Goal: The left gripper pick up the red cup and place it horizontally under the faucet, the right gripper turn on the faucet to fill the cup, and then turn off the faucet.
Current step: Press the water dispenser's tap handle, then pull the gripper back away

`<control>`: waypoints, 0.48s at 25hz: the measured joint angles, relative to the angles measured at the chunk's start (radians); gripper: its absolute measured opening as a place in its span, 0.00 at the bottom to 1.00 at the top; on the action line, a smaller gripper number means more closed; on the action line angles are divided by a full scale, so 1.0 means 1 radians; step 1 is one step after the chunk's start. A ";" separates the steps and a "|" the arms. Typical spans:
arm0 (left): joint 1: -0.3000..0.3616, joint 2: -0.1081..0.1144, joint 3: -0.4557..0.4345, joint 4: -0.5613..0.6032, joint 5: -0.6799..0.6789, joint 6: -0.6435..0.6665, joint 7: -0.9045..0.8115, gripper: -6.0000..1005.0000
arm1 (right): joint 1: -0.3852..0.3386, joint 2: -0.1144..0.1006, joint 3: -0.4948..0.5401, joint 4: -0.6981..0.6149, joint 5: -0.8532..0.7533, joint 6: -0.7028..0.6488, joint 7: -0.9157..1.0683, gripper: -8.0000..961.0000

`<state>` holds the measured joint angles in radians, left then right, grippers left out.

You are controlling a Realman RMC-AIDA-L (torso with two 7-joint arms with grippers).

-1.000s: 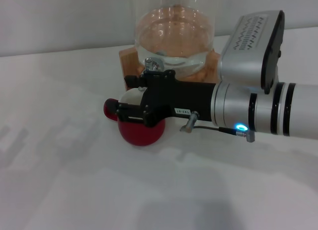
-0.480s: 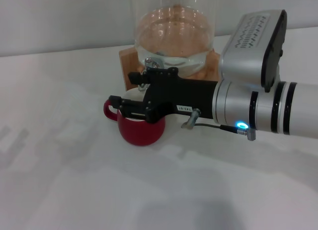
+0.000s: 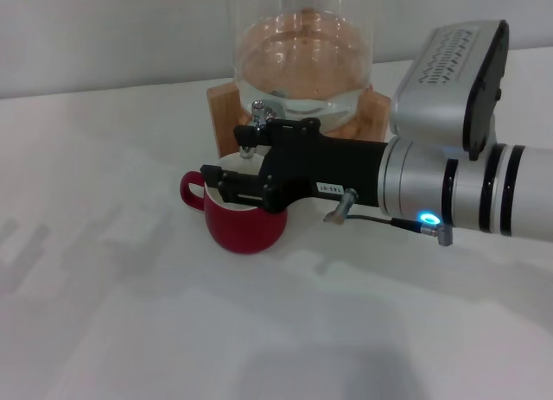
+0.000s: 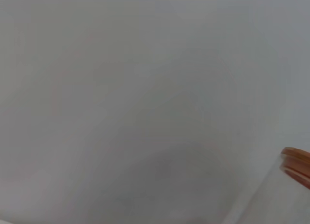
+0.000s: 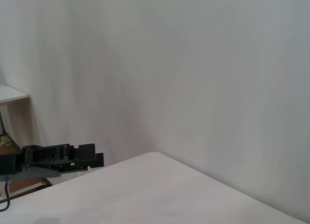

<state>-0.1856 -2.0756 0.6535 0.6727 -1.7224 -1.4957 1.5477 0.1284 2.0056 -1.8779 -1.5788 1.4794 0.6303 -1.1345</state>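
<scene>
Writing on the right gripper (image 3: 226, 183) (a small white sticker) is illegible. It reaches level from the right over the upright red cup (image 3: 245, 224) below the faucet (image 3: 257, 122); its jaws are part open.

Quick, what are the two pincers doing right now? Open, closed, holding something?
Right pincer: over the red cup, by the faucet; part open.
Left pincer: part open.
</scene>
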 joint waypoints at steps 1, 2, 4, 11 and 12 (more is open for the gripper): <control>0.000 0.000 0.000 0.000 0.000 0.000 0.000 0.65 | 0.000 0.000 0.000 0.000 0.000 0.000 0.000 0.69; 0.000 0.000 0.000 0.000 0.000 0.000 -0.001 0.65 | -0.003 0.000 0.003 -0.003 -0.005 0.000 0.000 0.69; 0.000 0.000 0.000 0.001 0.000 0.000 -0.001 0.65 | -0.008 -0.001 0.012 -0.007 -0.021 0.000 0.006 0.69; 0.000 0.000 0.000 0.001 0.000 0.000 -0.003 0.65 | -0.022 -0.001 0.034 -0.017 -0.023 0.007 0.008 0.69; 0.000 0.000 0.000 0.001 0.000 0.000 -0.003 0.65 | -0.022 -0.001 0.034 -0.017 -0.023 0.007 0.008 0.69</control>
<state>-0.1856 -2.0755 0.6535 0.6738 -1.7226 -1.4956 1.5442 0.1068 2.0049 -1.8436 -1.5955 1.4561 0.6371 -1.1260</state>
